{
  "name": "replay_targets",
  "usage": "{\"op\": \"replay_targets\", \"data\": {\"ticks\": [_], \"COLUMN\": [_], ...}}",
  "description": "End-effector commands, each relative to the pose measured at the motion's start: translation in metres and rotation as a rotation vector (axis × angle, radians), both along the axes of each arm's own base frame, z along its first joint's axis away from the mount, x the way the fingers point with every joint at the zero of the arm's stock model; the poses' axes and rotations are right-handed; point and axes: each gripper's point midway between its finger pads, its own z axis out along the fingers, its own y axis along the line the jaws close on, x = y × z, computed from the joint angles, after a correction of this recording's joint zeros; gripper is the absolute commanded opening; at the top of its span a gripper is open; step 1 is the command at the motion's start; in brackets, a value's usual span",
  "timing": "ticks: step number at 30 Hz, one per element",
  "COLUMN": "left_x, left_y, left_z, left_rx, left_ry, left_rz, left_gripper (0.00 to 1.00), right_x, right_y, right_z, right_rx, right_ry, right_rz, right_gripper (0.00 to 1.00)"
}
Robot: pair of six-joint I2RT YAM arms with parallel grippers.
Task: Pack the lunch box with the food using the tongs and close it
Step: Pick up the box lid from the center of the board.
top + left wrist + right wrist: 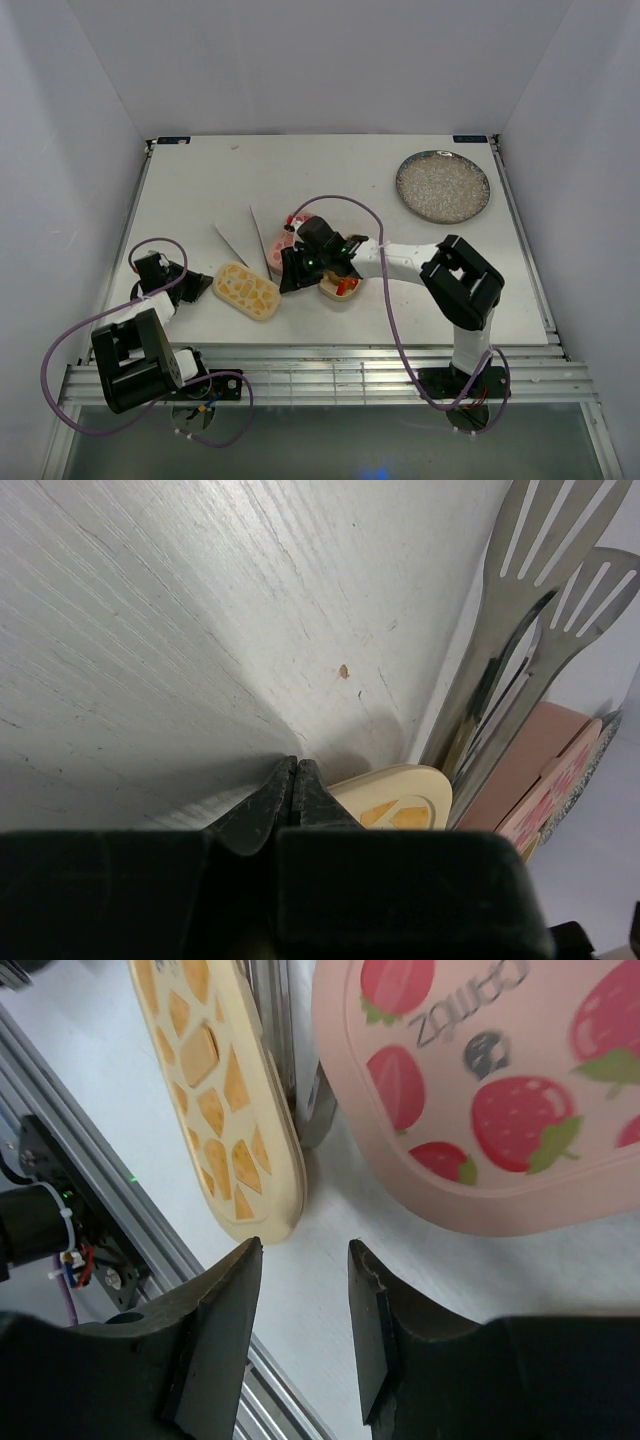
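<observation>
Two arms. Left fingers (268, 808) clenched, empty, low over counter (200, 190). Right fingers (215, 1320) parted, gripping nothing, above counter between yellow lid (215, 1090) and pink lid (480, 1090). Tan tray (328, 292) with food (346, 285) close by. Tongs (497, 650) lie beyond yellow lid. Plate (442, 186) far right.

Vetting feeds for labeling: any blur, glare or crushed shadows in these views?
Top external: soft even light, faint shadows. Left wrist: left gripper near-black, no detail; tongs carry bright reflections. Right wrist: pink lid print sharp, right gripper dark but legible.
</observation>
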Motion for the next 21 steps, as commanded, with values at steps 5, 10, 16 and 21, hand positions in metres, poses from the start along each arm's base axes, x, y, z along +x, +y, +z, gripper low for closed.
{"op": "replay_targets", "data": {"ticks": [5, 10, 16, 21], "left_x": [-0.008, -0.007, -0.008, -0.007], "left_y": [-0.003, -0.003, -0.004, -0.005], "left_z": [-0.007, -0.003, -0.001, 0.011], "left_rx": [0.003, 0.008, 0.008, 0.018], "left_ry": [0.033, 0.021, 0.015, -0.01], "left_rz": [-0.015, -0.013, -0.02, -0.038], "left_gripper": [0.0, 0.0, 0.0, 0.0], "right_x": [-0.015, -0.017, -0.018, -0.022], "right_y": [0.036, 0.045, 0.043, 0.04], "right_z": [-0.001, -0.009, -0.01, 0.007], "right_rx": [0.061, 0.071, 0.082, 0.121], "right_ry": [-0.009, 0.006, 0.007, -0.024], "right_rz": [0.019, 0.025, 0.019, 0.045], "right_gripper": [0.46, 0.44, 0.25, 0.08]}}
